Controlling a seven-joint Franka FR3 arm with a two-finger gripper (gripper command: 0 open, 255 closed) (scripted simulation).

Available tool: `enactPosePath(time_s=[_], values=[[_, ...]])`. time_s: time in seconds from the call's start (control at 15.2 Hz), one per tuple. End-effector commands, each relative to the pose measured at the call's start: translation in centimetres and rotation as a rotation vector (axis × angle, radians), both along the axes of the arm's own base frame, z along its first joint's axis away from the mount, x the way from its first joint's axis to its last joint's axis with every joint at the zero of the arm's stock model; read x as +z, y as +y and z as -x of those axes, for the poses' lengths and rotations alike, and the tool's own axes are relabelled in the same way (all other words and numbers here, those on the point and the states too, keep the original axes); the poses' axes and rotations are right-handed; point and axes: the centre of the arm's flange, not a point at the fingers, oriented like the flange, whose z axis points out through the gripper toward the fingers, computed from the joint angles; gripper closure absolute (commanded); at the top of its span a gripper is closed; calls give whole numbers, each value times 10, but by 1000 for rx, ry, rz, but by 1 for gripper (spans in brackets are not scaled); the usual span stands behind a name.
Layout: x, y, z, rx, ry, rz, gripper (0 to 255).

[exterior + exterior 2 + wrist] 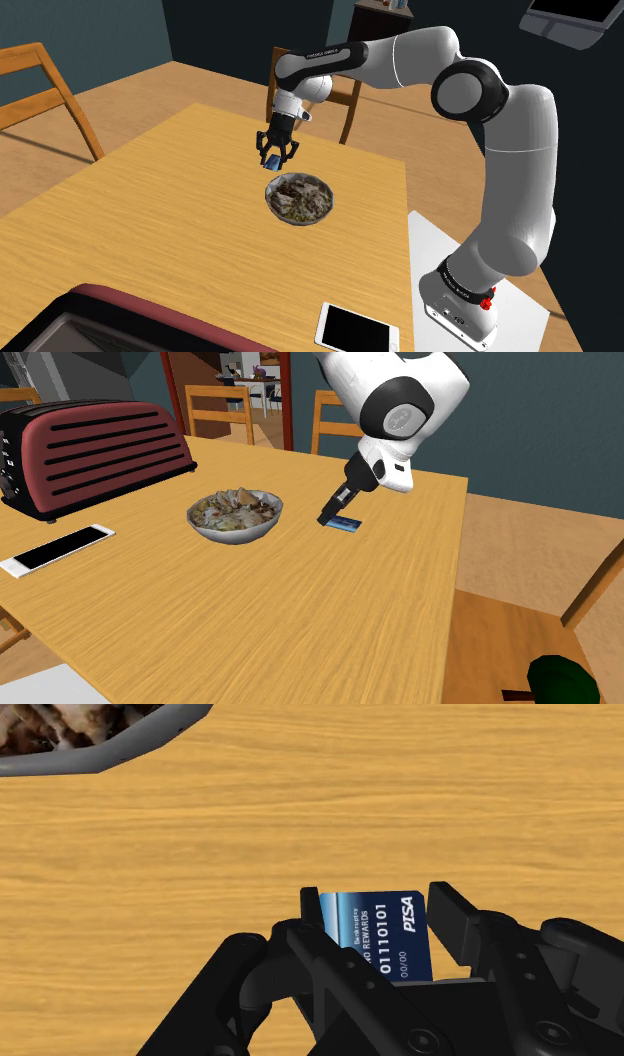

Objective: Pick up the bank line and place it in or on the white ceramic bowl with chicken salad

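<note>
glossy card (385, 932), matt black hand (378, 909), wood-grain table (300, 804), smooth grey bowl (236, 534)

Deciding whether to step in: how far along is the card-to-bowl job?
Done: the black two-finger gripper is shut on the blue bank card. In hand: the card is close to the wooden table, beside the pale round bowl of chicken salad, not above it. Left: carry the card over the bowl and release it there.

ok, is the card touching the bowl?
Apart. The second exterior view shows bare table between the bowl and the blue card, which the gripper clasps.
</note>
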Motion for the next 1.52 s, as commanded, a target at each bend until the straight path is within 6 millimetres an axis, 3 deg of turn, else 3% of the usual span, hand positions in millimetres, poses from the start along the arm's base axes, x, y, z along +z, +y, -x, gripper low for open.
enactPosePath(time_s=[0.0, 0.46, 1.45], values=[[0, 0, 0, 0, 1, 0, 255], [0, 0, 0, 0, 0, 0, 255], [79, 0, 0, 0, 0, 0, 255]])
